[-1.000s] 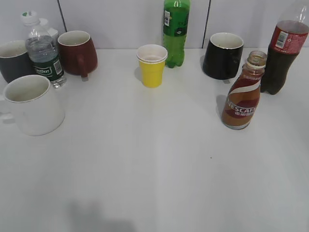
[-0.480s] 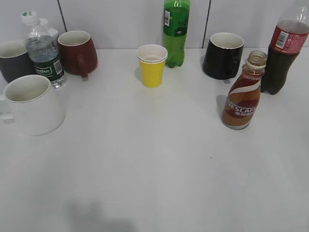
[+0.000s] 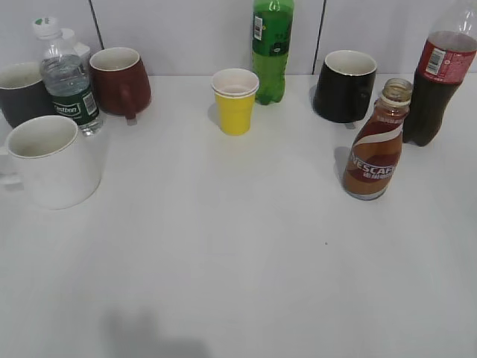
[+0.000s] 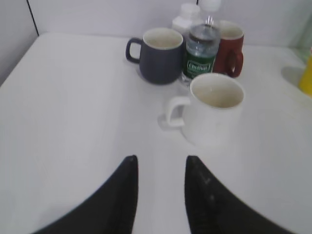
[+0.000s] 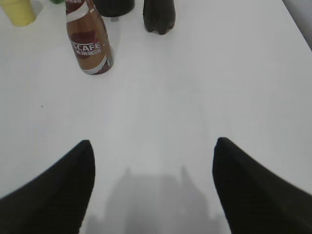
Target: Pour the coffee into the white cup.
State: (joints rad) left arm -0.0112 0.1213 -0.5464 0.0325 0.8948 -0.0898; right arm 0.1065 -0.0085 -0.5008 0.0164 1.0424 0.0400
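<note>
On the table, toward three o'clock in the exterior view, the coffee stands upright and uncapped, just in front of a cola bottle and a black mug. The white cup sits well apart at nine o'clock, its handle cut off by that view's edge, with a water bottle and a grey mug close behind it.

Neither arm has touched anything yet. The right tool has its fingers spread wide and holds nothing; the coffee lies toward eleven o'clock of it. The left tool is also empty, its fingers only narrowly parted, with the cup toward one o'clock.

The step in hand is likely the left arm's reach for the white cup. A grip low on the coffee's waist, below the label's swoosh, would probably leave the neck free for tipping. Coming in from the near side should avoid the cola bottle.

Neither arm shows in the exterior view. The right wrist view cuts off the coffee's mouth, and the fill level is hard to judge through the label.
</note>
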